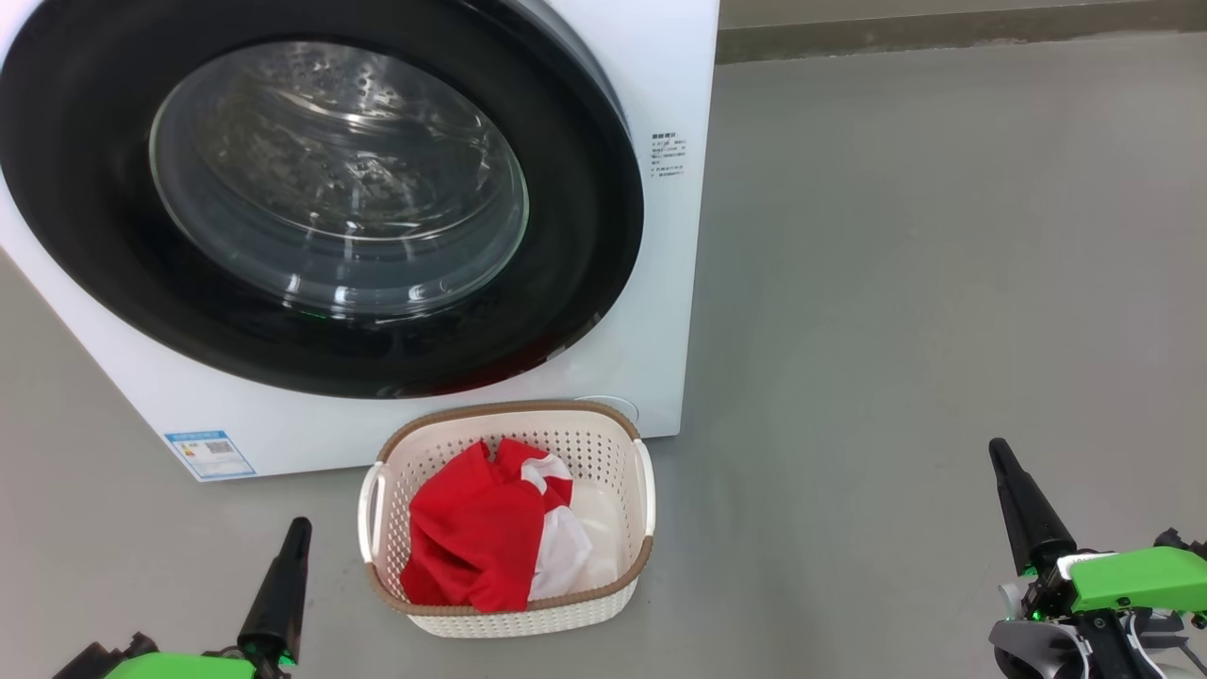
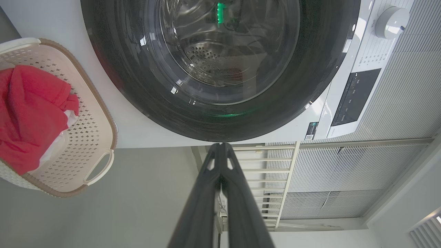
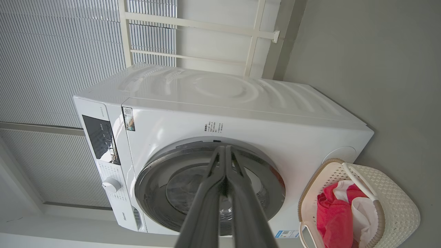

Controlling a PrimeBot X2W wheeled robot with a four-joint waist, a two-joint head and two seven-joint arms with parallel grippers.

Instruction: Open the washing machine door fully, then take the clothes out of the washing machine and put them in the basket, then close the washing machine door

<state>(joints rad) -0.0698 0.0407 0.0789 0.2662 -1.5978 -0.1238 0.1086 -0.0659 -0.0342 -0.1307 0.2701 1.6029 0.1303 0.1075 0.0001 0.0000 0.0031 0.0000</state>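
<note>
Between the left pincer (image 1: 299,526) and right pincer (image 1: 999,451) (both pinched together, empty) sits the basket (image 1: 514,619) holding the clothes (image 1: 471,542).

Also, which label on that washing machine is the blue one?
The small label low on the washing machine's front, left of the basket in the head view. The lettering beside the door is dark print, higher up.

The head view's top and left edges cut off the white front-loading washing machine (image 1: 311,424), its small blue label (image 1: 209,454) is illegible, and red fabric clothes (image 1: 471,542) hide much of the floor of the cream perforated plastic basket (image 1: 528,618).
</note>
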